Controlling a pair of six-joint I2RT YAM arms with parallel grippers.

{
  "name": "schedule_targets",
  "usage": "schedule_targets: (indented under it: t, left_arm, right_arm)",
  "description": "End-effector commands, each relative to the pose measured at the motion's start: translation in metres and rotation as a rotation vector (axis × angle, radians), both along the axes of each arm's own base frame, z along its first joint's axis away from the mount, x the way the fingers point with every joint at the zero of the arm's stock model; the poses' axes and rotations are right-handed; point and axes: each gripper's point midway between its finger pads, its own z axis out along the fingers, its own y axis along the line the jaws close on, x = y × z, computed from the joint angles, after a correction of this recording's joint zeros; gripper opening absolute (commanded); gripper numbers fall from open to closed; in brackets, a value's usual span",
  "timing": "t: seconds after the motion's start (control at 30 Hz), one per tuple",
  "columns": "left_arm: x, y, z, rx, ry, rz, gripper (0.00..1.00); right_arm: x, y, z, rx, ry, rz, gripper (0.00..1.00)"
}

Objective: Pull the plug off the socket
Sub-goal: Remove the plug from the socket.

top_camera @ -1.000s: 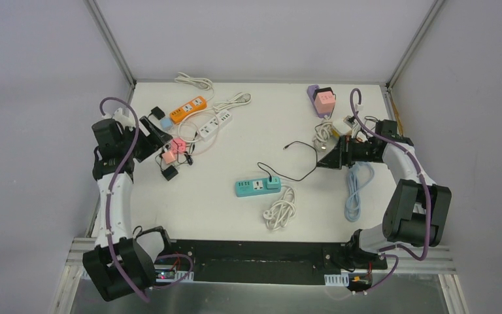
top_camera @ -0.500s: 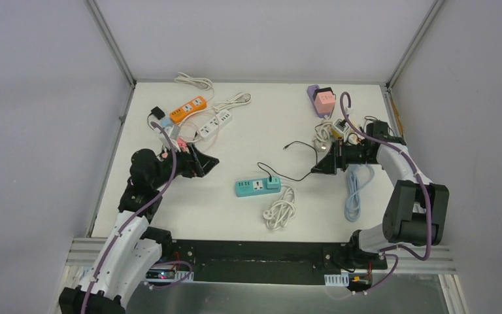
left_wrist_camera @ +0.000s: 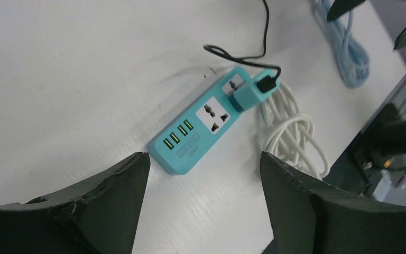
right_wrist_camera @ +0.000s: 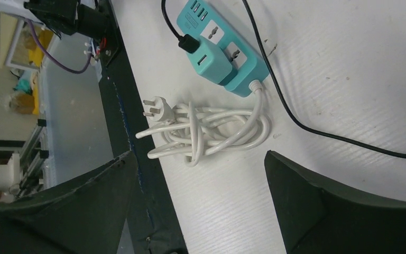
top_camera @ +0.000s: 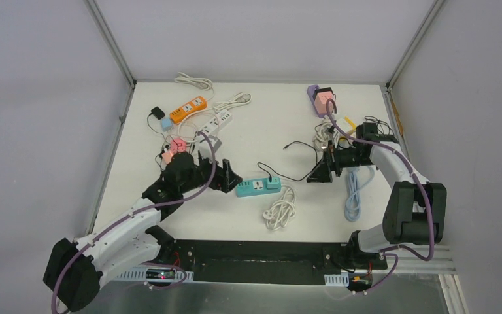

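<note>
Teal power strip (top_camera: pixel 253 188), mid-table, with teal charger plug (left_wrist_camera: pixel 249 95) seated in its end socket; left gripper (top_camera: pixel 227 180) and right gripper (top_camera: pixel 317 173) flank it, both spread wide, presumably to brace and pull.

Looks down on a white tabletop (right_wrist_camera: pixel 349 63) between the wide-spread dark fingers of the right gripper (right_wrist_camera: pixel 200 159). Shows a teal rectangular plastic power strip (right_wrist_camera: pixel 243 66) near the top, a teal cube-shaped plug (right_wrist_camera: pixel 211 64) seated in it, a thin black cable (right_wrist_camera: pixel 296 119) curving past. Places a bundled white cord (right_wrist_camera: pixel 211 132) just beside the strip, pronged end toward the black edge rail (right_wrist_camera: pixel 124 106).
</note>
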Motion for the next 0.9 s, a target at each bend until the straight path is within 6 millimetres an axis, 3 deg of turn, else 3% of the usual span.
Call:
schedule_targets:
  t: [0.0,0.1,0.23,0.33,0.47,0.63,0.87]
  left_arm:
    - [0.003,-0.014,-0.004,0.242,-0.224,-0.065,0.78]
    - [-0.003,-0.024,-0.020,0.349,-0.327,-0.148,0.79]
    - [0.005,-0.024,-0.035,0.384,-0.336,-0.129,0.82]
    - [0.009,-0.024,-0.029,0.333,-0.376,-0.087,0.85]
    - [0.011,-0.016,-0.021,0.241,-0.397,0.006,0.99]
    - [0.003,-0.001,-0.025,0.146,-0.395,0.081,0.99]
    - [-0.014,0.000,-0.036,0.179,-0.416,-0.005,0.99]
  right_arm:
    - [0.001,0.006,0.012,-0.057,-0.171,0.117,0.94]
    - [-0.001,0.014,0.009,-0.102,-0.282,0.226,0.95]
    - [-0.003,0.027,0.011,-0.103,-0.465,0.395,1.00]
    - [0.003,0.038,0.011,-0.124,-0.494,0.455,1.00]
    - [0.008,0.051,0.004,-0.157,-0.547,0.518,1.00]
    - [0.014,0.076,-0.008,-0.186,-0.582,0.557,0.99]
    - [0.022,0.099,-0.021,-0.255,-0.609,0.559,0.92]
